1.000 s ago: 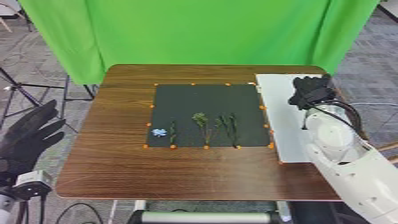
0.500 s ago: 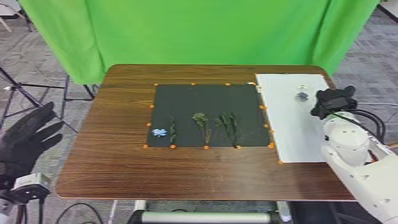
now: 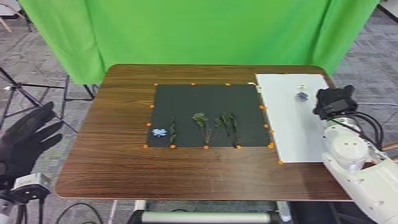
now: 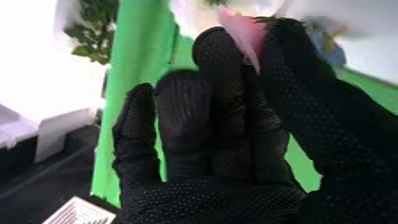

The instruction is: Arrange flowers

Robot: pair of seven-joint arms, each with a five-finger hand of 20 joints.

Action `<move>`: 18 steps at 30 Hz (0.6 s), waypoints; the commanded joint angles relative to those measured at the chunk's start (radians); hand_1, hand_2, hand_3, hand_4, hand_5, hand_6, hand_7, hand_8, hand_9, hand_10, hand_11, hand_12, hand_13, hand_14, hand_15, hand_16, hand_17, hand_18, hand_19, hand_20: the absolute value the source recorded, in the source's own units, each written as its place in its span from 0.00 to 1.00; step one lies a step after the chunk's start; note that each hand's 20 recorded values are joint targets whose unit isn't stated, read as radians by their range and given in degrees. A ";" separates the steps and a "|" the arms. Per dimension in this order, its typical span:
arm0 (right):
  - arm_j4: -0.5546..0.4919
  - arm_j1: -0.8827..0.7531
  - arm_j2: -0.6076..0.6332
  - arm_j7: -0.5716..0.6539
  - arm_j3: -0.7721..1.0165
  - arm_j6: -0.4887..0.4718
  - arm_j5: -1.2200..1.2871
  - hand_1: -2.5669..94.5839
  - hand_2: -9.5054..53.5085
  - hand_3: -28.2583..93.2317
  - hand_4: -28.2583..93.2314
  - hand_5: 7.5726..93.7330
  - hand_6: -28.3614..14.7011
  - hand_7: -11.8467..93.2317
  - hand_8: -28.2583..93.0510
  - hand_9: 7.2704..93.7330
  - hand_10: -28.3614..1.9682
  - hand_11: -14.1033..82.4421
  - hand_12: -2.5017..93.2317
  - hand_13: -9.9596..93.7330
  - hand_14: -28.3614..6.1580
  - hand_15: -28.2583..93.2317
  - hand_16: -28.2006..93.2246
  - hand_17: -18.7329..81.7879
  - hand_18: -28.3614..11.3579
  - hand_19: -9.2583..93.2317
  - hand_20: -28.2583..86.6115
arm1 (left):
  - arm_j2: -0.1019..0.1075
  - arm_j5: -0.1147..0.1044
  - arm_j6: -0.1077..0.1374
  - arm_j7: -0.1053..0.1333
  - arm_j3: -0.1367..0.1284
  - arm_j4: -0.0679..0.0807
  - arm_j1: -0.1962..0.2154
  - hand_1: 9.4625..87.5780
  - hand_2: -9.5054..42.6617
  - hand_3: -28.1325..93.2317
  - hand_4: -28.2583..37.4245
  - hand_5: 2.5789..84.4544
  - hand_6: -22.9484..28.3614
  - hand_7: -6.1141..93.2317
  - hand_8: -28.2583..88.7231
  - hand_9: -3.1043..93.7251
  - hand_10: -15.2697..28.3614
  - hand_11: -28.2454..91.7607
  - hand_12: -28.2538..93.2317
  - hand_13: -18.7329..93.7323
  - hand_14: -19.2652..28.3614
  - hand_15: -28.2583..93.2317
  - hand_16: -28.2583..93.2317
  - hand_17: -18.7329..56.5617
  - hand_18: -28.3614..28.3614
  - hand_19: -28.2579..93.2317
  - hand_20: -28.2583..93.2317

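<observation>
Our left hand, in a black fabric glove (image 3: 16, 151), is off the table's left side, its fingers stretched wide with nothing in them. On the near part of the black rectangular mat (image 3: 209, 97) lie the flowers: at the left a light blue blossom (image 3: 159, 132), just beside it a thin dark green sprig (image 3: 173, 133), then a bushy yellow-green stem (image 3: 201, 120), and, at the mat's right side, some slender dark green stems (image 3: 234, 125). We judge them all very light; the bushy one looks bendy, its head easily crushed, so we would pinch its bare stem below the tuft. The blue blossom offers little to hold, so its underside would suit us best.

Farther right, near the far end of the white rectangular panel (image 3: 298, 132), lie a small pale yellow-green piece (image 3: 301, 87) and a grey-blue blossom (image 3: 302, 96), probably soft and easily bruised.

At the panel's right edge is our right hand (image 3: 335, 103), its grip narrow: thumb and fingers seem to pinch a soft pink petal-like piece (image 4: 245, 33). It looks thin and apt to crease or slip, so we should squeeze lightly, ideally low by any stem.
</observation>
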 commanded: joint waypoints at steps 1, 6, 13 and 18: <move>-0.126 0.044 -0.021 -0.045 -0.039 0.023 0.019 0.50 0.00 0.94 0.00 0.67 0.75 0.66 0.28 0.85 0.79 0.44 0.60 0.77 0.72 0.78 0.55 0.38 0.25 0.79 0.69 | -0.011 -0.005 0.016 0.004 -0.024 -0.012 0.027 0.17 0.11 0.81 0.00 0.23 0.46 0.25 0.16 0.21 0.55 0.33 0.39 0.29 0.65 0.39 0.27 0.11 0.84 0.55 0.30; -0.186 0.169 -0.109 -0.119 -0.155 0.063 0.071 0.49 0.00 0.95 0.01 0.67 0.75 0.66 0.29 0.85 0.78 0.43 0.60 0.77 0.73 0.78 0.55 0.38 0.25 0.79 0.69 | -0.005 -0.006 0.010 -0.005 -0.016 -0.006 0.019 0.17 0.11 0.81 0.00 0.23 0.46 0.25 0.16 0.21 0.55 0.33 0.39 0.29 0.65 0.39 0.27 0.11 0.84 0.55 0.30; -0.225 0.307 -0.263 -0.247 -0.320 0.047 0.117 0.49 0.00 0.94 0.02 0.67 0.75 0.65 0.29 0.85 0.77 0.42 0.60 0.77 0.73 0.78 0.56 0.38 0.25 0.79 0.69 | 0.015 -0.005 0.006 -0.015 -0.002 0.002 0.001 0.17 0.12 0.81 0.00 0.23 0.47 0.25 0.16 0.21 0.55 0.33 0.39 0.29 0.65 0.39 0.27 0.11 0.84 0.55 0.30; -0.169 0.358 -0.375 -0.276 -0.404 -0.008 0.093 0.49 0.00 0.94 0.01 0.66 0.76 0.66 0.29 0.85 0.77 0.42 0.60 0.77 0.73 0.77 0.56 0.38 0.26 0.78 0.69 | 0.016 -0.006 0.010 -0.014 0.000 0.000 0.006 0.17 0.12 0.81 0.00 0.23 0.47 0.24 0.16 0.21 0.55 0.33 0.39 0.29 0.65 0.39 0.27 0.11 0.84 0.55 0.30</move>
